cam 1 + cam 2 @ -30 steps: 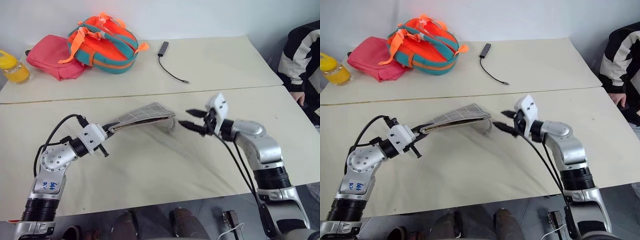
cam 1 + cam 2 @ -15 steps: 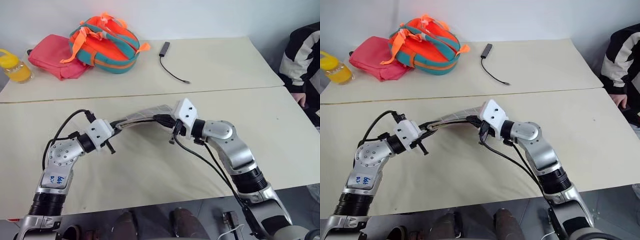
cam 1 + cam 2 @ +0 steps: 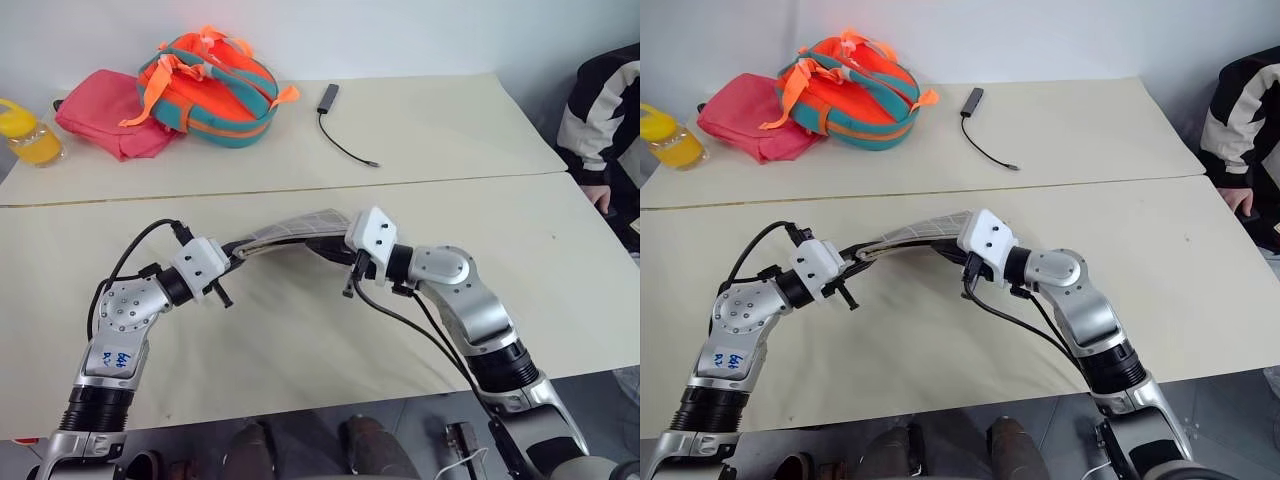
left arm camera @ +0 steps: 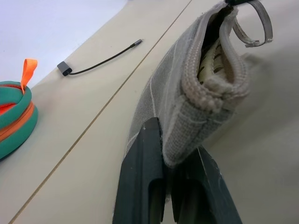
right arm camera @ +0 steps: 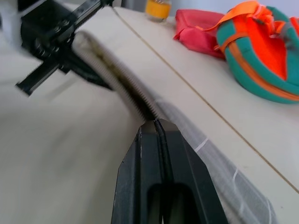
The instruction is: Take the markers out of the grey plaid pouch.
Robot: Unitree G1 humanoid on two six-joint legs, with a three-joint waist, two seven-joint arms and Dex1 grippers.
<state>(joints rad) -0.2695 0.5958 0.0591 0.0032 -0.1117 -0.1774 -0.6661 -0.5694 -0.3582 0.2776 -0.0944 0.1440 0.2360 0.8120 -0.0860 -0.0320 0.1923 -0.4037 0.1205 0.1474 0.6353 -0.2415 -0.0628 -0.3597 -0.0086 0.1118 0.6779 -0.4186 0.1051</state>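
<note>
The left claw (image 4: 180, 186) is pinching one end of the grey plaid pouch (image 3: 295, 227), holding it up off the worktop (image 3: 300, 330) so that the fabric arcs across the middle of the head camera's picture towards the right claw (image 5: 157, 128). That one has its two black fingers pressed together, with their tips right at the pouch's zipper line; whether they have caught the ring pull or only touch the teeth I cannot tell. From the left wrist the pouch's top gapes a little, with pale lining and something light inside the slit, too hidden to name, and the ring pull (image 4: 254, 23) stands at the far end of the opening. The worktop is a pale cream surface made of two slabs, with a thin seam (image 3: 150, 196) running across the picture just above the arms; its front edge drops to a grey floor at the bottom of the frame. Behind the seam, in the upper left, sit a pink bag (image 3: 105, 112) and, leaning against it, an orange-teal backpack (image 3: 210, 85), with a yellow bottle (image 3: 30, 135) at the far left edge. A black cable with adapter (image 3: 340, 125) lies alone at the upper centre, well apart from the pouch. A plain whitish wall closes the room behind the worktop, and a person's black-and-white sleeve (image 3: 600, 100) shows at the right edge.
</note>
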